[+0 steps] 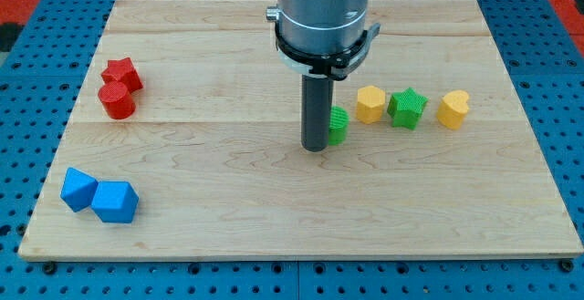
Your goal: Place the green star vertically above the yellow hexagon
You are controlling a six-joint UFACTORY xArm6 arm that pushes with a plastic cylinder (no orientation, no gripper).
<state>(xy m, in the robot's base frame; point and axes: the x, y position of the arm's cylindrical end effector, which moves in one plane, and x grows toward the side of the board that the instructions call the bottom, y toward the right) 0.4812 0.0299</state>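
Note:
The green star (407, 108) lies at the view's right, between the yellow hexagon (370, 104) on its left and a yellow heart-like block (453, 109) on its right. The star and the hexagon almost touch, side by side in one row. My tip (317, 146) rests on the board left of the hexagon, right against a second green block (338, 126), which the rod partly hides. The star is about 100 px to the right of my tip.
Two red blocks (119, 87) sit together at the view's left. Two blue blocks (99, 196) sit together at the bottom left. The wooden board (274, 218) lies on a blue pegboard surface.

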